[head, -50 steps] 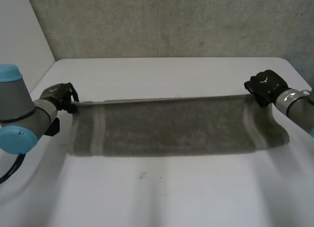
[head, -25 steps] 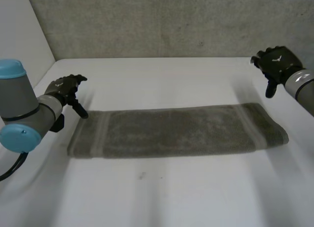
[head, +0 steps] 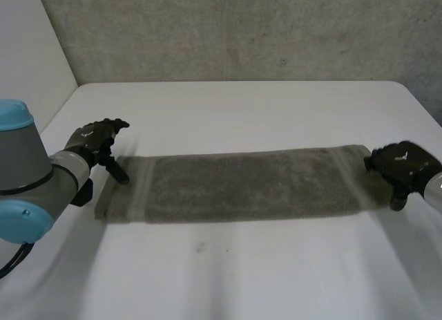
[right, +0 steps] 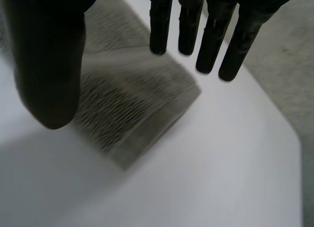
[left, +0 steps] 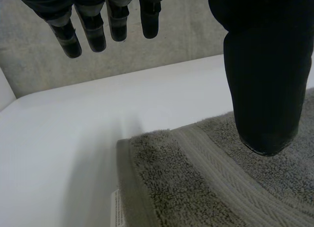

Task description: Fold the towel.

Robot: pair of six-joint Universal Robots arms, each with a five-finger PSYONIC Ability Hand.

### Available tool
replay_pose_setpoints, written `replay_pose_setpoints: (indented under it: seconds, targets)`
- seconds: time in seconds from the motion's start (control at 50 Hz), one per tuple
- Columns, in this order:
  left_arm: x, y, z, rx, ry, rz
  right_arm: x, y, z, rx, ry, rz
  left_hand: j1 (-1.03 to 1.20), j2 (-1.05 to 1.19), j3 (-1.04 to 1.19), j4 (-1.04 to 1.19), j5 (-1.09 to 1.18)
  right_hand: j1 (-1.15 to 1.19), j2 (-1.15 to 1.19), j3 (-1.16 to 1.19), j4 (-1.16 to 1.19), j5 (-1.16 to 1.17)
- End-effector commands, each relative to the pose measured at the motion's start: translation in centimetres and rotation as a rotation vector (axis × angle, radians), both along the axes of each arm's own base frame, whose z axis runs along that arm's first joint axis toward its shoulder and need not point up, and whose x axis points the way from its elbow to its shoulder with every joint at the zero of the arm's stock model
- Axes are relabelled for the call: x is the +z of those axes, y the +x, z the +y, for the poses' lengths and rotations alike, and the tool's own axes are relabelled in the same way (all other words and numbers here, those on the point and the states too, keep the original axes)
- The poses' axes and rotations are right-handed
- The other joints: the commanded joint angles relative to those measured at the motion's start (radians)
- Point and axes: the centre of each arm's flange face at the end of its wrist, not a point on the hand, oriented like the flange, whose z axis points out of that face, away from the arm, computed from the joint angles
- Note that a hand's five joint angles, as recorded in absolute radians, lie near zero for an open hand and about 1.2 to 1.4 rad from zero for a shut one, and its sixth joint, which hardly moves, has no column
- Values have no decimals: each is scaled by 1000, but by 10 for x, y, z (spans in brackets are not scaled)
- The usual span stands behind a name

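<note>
- The towel [head: 248,183] lies folded in a long strip across the middle of the table [head: 242,265], with a grey wall [head: 242,30] behind the far edge.
- The left hand [head: 97,137] is spread wide over the towel's left end and holds nothing.
- The right hand [head: 400,164] is spread wide over the right end, also empty.
- Half a second ago the right hand was near the far right corner. It has now come down to the towel, which has not moved.

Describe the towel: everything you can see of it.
The towel is grey terry cloth, folded into a long strip lying flat across the white table. A woven band crosses near each end; a white label shows at one corner. The open left hand and right hand are at its ends, neither gripping it.
</note>
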Motion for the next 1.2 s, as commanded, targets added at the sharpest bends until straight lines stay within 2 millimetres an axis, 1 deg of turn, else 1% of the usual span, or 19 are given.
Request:
replay_pose_setpoints:
  seconds: [0.02,0.06,0.16,0.34,0.44,0.56,0.62,0.66,0.72,0.76,0.78,0.84,0.92,0.96,1.06,1.08,1.1,1.12,1.2]
  targets:
    - [2,-2,1,-6,-6,3,-30,0,-2,58,28,-26,1,9,9,8,-32,163,173,162,170,157]
    - [1,-2,1,-4,-4,2,-34,-1,-3,60,29,-24,1,9,9,8,-32,260,270,259,266,254]
    - [1,-1,4,-6,0,1,-38,-7,-14,41,-10,-10,1,9,9,8,-32,978,987,976,984,971]
    - [4,-1,7,-5,-2,5,-24,-54,-44,-124,-90,69,1,9,9,8,-32,978,988,977,985,972]
    - [5,0,10,-5,-2,5,-2,-125,-71,-259,-188,263,1,9,9,8,-32,978,988,977,985,972]
    - [6,0,11,-5,-3,5,15,-139,-77,-271,-214,312,1,9,9,8,-32,978,988,977,985,972]
    - [7,0,11,-5,-6,6,39,-118,-78,-252,-271,255,1,9,9,8,-32,978,988,977,985,972]
    - [7,0,12,-6,-5,5,75,-61,-67,-148,-358,146,1,9,9,8,-32,978,988,977,985,972]
    - [7,0,12,-5,-6,5,86,-32,-59,-89,-383,93,1,9,9,8,-32,978,988,977,985,972]
    - [7,0,14,-5,-3,5,92,26,-38,40,-400,1,1,9,9,8,-32,978,988,977,985,972]
    - [7,0,14,-5,-3,5,92,26,-38,41,-400,0,1,9,9,8,-32,978,988,977,985,972]
    - [7,0,15,-4,-2,6,83,129,26,324,-416,-77,1,9,9,8,-32,978,988,977,985,972]
    - [6,0,15,-6,0,5,63,174,72,479,-376,-101,1,9,9,8,-32,978,988,977,985,972]
    - [6,0,15,-6,1,5,28,207,115,614,-304,-101,1,9,9,8,-32,978,988,977,985,972]
    - [5,-1,16,-7,6,4,-12,222,153,712,-192,-66,1,9,9,8,-32,978,988,977,985,972]
    - [4,0,17,-8,9,2,-20,220,155,715,-171,-52,1,9,9,8,-32,634,643,632,640,627]
    - [4,0,17,-8,9,2,-20,220,155,715,-171,-52,1,9,9,8,-32,630,639,629,636,624]
    - [3,0,17,-7,6,4,-22,218,156,711,-161,-47,1,9,9,8,-32,17,26,15,23,11]
    - [3,0,16,-8,-2,4,-11,213,150,670,-179,-57,1,9,9,8,-32,-243,-234,-245,-237,-249]
